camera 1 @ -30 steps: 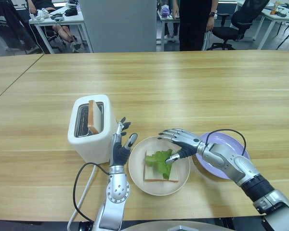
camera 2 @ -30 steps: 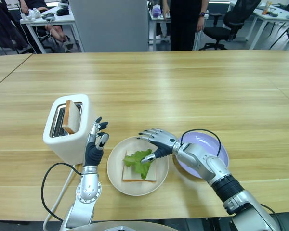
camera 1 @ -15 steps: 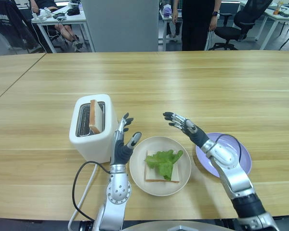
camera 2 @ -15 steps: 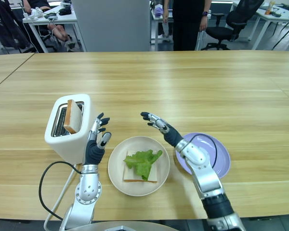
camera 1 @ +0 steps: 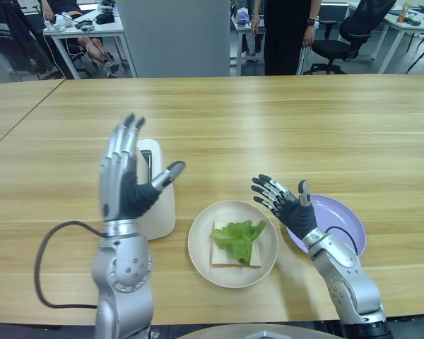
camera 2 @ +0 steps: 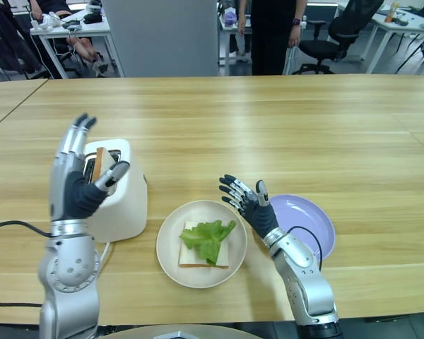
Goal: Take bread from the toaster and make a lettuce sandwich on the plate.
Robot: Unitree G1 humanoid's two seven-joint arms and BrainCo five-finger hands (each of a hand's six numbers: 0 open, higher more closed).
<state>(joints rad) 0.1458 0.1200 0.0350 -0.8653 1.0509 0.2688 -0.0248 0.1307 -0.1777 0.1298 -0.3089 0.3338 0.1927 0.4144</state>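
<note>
A white toaster [camera 2: 129,198] stands at the left with a bread slice [camera 2: 98,162] upright in its slot. My left hand [camera 1: 127,180] is raised open in front of the toaster, fingers straight up, covering most of it. A cream plate [camera 1: 200,254] in the middle holds a bread slice [camera 1: 225,258] with a green lettuce leaf [camera 1: 238,237] on top. My right hand [camera 1: 284,203] is held open just right of the plate, fingers spread, touching nothing.
An empty purple plate [camera 1: 340,224] lies right of the cream plate, behind my right wrist. My left arm's black cable [camera 1: 48,247] loops over the table's front left. The wide wooden table [camera 1: 268,120] stretches beyond.
My left hand rose from low beside the toaster to a high position in front of it. My right hand drew back toward the front, right of the plate. The lettuce stays on the bread.
</note>
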